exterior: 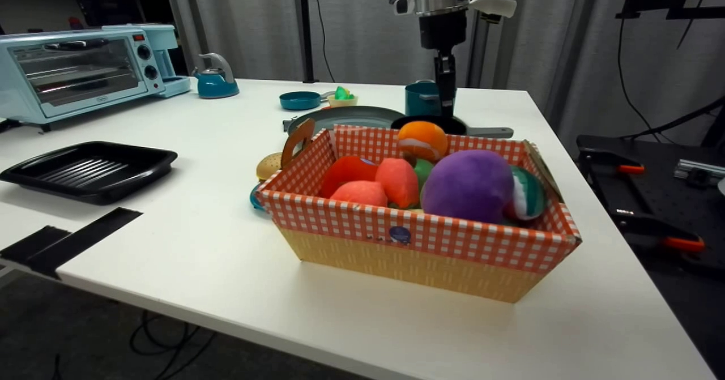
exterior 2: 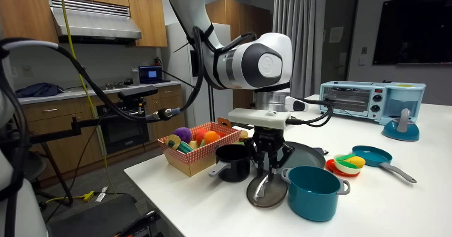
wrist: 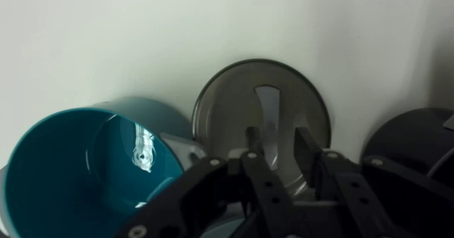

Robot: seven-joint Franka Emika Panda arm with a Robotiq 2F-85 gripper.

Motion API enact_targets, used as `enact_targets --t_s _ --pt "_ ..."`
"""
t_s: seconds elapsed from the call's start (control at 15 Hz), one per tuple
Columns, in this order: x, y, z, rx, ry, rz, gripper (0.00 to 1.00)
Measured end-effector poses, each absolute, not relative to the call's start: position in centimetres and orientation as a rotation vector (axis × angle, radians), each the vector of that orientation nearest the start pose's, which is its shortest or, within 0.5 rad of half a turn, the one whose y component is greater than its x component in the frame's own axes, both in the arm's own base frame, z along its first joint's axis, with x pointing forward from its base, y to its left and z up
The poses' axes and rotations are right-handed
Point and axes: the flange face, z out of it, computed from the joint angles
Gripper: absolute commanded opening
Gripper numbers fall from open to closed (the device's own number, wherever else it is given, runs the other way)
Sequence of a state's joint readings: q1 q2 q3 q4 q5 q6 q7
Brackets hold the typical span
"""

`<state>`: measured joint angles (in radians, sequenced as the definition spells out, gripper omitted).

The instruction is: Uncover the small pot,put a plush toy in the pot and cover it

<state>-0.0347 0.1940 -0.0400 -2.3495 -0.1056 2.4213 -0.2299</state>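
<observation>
Black and cylindrical, the pot [exterior 2: 312,203] stands uncovered, its round smoky lid [exterior 2: 271,195] beside it under a spread black gripper [wrist: 276,135]; the round orange plush [exterior: 422,136], close by in an oblong red-checkered basket [exterior: 405,264], awaits loading and covering.

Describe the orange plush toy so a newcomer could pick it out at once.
On the white table, find the checkered basket. Inside, look by the wall facing the black saucepan. The orange plush toy there is rounded with a pale band; it is smaller than the purple plush, and its vivid orange stands out from the pinker coral plush.
</observation>
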Motion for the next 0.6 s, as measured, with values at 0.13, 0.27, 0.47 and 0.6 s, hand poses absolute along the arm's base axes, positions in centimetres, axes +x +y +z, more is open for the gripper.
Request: enact_targets --t_s 0.13,0.27,0.47,0.6 --pt "49.8 -3.8 23.5 -3.168 -0.371 0.225 0.77" --pt "49.8 -3.7 23.3 -3.168 -0.364 0.233 0.92" --pt "49.7 -2.9 23.1 -3.168 -0.360 0.240 1.00" --pt "49.8 -2.5 23.2 -3.172 -0.356 0.236 1.00"
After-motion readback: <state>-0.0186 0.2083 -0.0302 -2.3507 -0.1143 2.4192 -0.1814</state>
